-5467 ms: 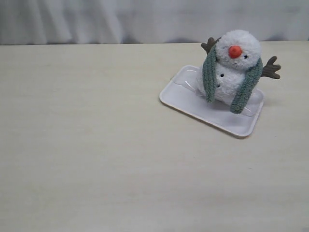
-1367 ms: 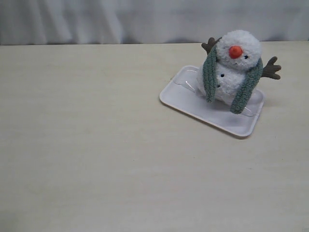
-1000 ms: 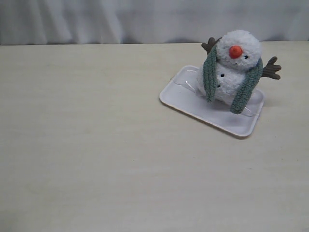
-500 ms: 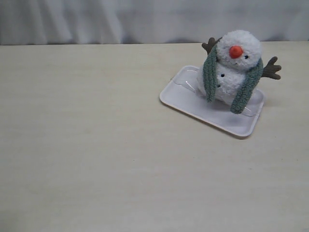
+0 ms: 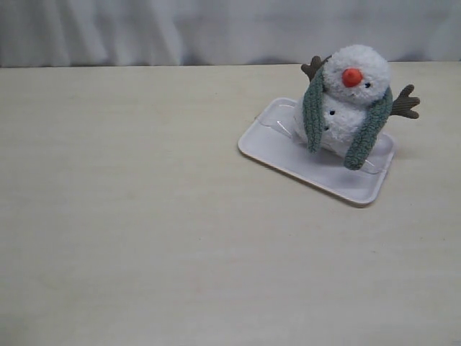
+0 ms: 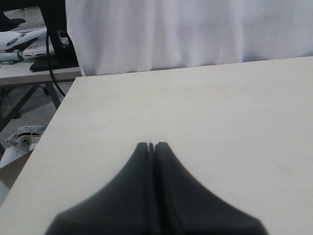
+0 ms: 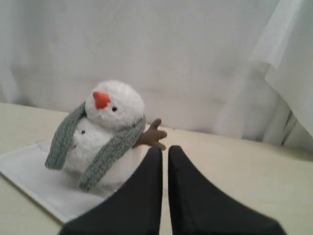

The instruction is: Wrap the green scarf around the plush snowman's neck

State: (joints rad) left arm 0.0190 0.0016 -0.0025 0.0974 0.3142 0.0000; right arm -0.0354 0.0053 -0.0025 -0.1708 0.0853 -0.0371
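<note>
White plush makes up the plush snowman (image 5: 347, 108), which sits leaning on a white tray (image 5: 288, 160) near the far right corner of the counter (image 5: 144, 216). The tray lies at an angle to the counter's edges, just short of the far edge, where a pale curtain (image 5: 216, 29) hangs. The green scarf (image 5: 312, 112) is draped behind the snowman's neck. Its two ends hang down the front, one on each side of the body, apart and uncrossed, with the black buttons showing between them. Both ends reach down to about the tray. The orange nose points toward the near edge, and brown twig arms (image 5: 405, 103) stick out to either side.

In the right wrist view, the right gripper (image 7: 161, 149) has its dark fingers drawn together with only a thin slit between them, holding nothing. It sits well away from the snowman's twig arm and from the scarf.

The left gripper (image 6: 151, 145) has its fingers pressed together, empty, above bare counter well back from a far corner.
</note>
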